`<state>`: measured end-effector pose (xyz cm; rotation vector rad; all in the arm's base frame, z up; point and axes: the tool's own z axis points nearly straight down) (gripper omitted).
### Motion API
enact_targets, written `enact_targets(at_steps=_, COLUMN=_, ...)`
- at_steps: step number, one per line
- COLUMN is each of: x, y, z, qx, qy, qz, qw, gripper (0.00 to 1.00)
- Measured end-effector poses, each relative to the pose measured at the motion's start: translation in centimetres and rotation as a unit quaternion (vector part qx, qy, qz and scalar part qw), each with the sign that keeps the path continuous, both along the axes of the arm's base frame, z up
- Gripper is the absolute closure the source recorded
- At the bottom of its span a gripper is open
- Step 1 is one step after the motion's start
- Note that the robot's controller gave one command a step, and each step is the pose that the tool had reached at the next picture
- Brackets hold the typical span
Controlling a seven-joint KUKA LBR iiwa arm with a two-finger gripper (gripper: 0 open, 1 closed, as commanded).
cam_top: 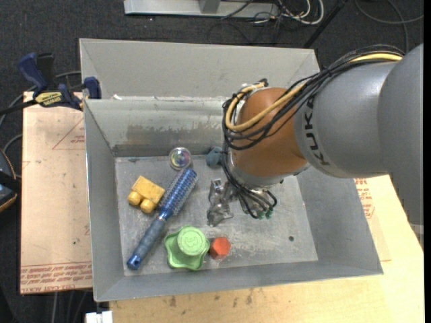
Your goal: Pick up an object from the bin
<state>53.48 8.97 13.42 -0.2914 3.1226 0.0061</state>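
1. Although the fingers hang low over the bin floor, their metal parts read as one cluster, so I cannot tell whether they stand wide or narrow. Nothing shows between them.
2. They are over bare floor near the middle of the bin, not round any thing. The bristled head of the blue hairbrush lies just to their left, and the small orange-red piece lies near them on the front side.
3. Further out are the green scalloped round piece, touching the orange-red piece, the yellow block left of the brush, the shiny ball and a small blue-grey thing by the back wall.
4. Judgement: no grasp is made yet. The orange-red piece looks the likeliest pick, being compact and near. A good approach would centre over it, keep clear of the green piece and descend straight. The brush would be best taken across its slim handle.
5. Risk: a closure on the bare floor gains nothing.
6. Writing: "KUKA" reads on the grey arm, to the right of the orange cover. No label on the bin's things is legible.
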Motion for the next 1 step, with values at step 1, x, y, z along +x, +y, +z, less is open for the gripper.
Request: enact_targets(at_steps=1, x=-0.05, y=-0.23, z=-0.12, qx=-0.001, qy=0.0014, qz=-0.001, qw=1.0000, gripper=0.00)
